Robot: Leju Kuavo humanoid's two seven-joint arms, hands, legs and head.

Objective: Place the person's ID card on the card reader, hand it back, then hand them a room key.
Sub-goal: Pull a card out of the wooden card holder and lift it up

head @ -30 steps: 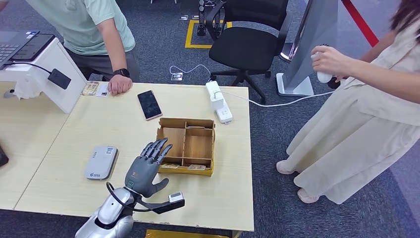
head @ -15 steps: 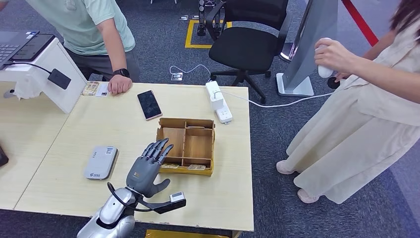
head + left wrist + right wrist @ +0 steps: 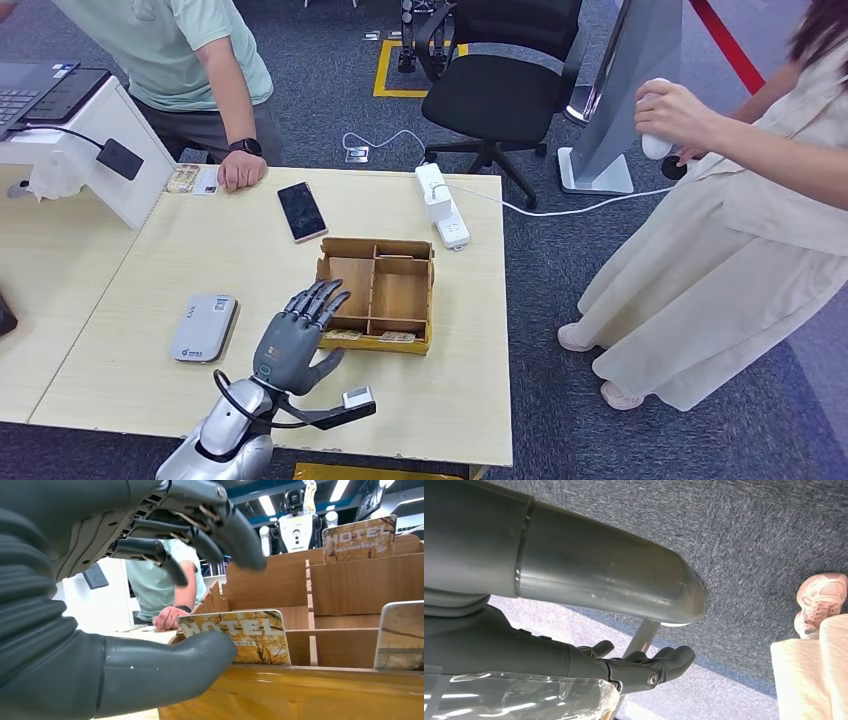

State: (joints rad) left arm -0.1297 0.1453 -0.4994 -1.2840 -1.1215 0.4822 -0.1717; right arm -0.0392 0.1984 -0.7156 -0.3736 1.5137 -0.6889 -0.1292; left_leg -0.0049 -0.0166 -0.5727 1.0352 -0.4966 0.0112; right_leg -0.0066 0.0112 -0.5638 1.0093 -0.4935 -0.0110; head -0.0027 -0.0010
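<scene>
Head view puts the left hand over the table at the near left corner of the wooden box, fingers spread and holding nothing, fingertips reaching toward the box's front slot. That box is split into compartments; room key cards stand in the narrow front slot, while the larger compartments behind look bare. Left wrist view shows what the head view cannot: the nearest key card stands upright, tan and gold with "MOTEL" printed across it, the thumb just in front of it and the darker fingers arched above, not closed on it. The right hand hangs over grey carpet, fingers loosely curled, nothing in them. The ID card lies at the table's far edge beside a person's hand; the grey card reader sits left of the left hand.
</scene>
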